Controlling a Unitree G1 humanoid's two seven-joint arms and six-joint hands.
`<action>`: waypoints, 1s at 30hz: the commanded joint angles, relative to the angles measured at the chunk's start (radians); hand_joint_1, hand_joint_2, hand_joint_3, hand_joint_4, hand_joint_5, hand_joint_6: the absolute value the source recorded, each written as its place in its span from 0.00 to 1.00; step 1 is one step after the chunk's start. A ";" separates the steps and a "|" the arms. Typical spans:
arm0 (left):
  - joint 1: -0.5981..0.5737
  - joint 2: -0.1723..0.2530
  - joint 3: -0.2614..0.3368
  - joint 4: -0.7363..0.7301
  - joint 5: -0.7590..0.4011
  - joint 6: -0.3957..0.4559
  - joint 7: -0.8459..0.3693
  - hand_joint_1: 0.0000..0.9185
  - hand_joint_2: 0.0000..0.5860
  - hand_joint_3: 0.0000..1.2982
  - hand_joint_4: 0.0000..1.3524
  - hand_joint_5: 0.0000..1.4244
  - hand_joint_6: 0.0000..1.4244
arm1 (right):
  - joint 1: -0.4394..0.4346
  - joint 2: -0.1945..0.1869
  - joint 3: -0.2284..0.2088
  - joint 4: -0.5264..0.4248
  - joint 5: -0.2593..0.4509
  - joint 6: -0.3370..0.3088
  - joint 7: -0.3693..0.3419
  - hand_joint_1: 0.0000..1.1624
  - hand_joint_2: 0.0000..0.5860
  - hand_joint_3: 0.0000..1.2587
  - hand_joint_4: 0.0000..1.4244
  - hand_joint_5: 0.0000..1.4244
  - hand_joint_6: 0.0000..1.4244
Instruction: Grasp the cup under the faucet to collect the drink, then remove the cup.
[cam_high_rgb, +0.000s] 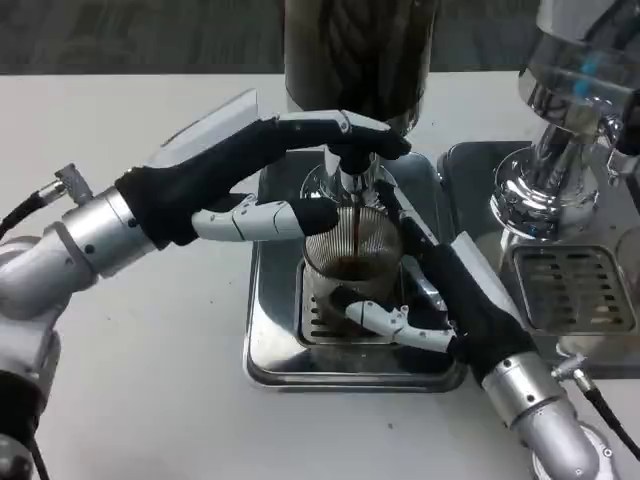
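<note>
A clear ribbed cup (352, 262) stands on the drip grate of the steel tray (275, 350), right under the faucet (350, 172). A dark stream runs from the faucet into the cup, and brown drink lies in its lower part. My right hand (440, 300) wraps the cup from the right and front, thumb across its base. My left hand (262, 170) reaches in from the left; its upper fingers press on top of the faucet lever (360, 150), and its lower finger hovers above the cup's rim.
The dark drink dispenser (358, 50) rises behind the faucet. A second chrome dispenser (560, 130) with its own drip tray (570, 290) stands at the right, close to my right forearm. White tabletop lies to the left and front.
</note>
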 joint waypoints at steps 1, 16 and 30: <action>0.037 0.027 -0.014 -0.004 0.022 0.007 -0.020 0.00 0.21 0.26 0.21 0.18 0.11 | -0.024 0.007 -0.001 0.023 0.006 -0.004 -0.006 0.58 0.39 0.00 0.00 0.00 0.07; 0.050 0.032 -0.013 -0.024 0.020 0.016 -0.015 0.00 0.21 0.26 0.22 0.18 0.11 | -0.050 0.011 -0.002 0.057 0.003 -0.012 -0.009 0.58 0.39 0.00 0.00 0.00 0.07; 0.050 0.009 0.024 -0.053 -0.103 0.070 -0.047 0.00 0.17 0.18 0.20 0.18 0.12 | -0.044 0.008 -0.003 0.048 0.003 -0.014 -0.007 0.58 0.39 0.00 0.00 0.00 0.07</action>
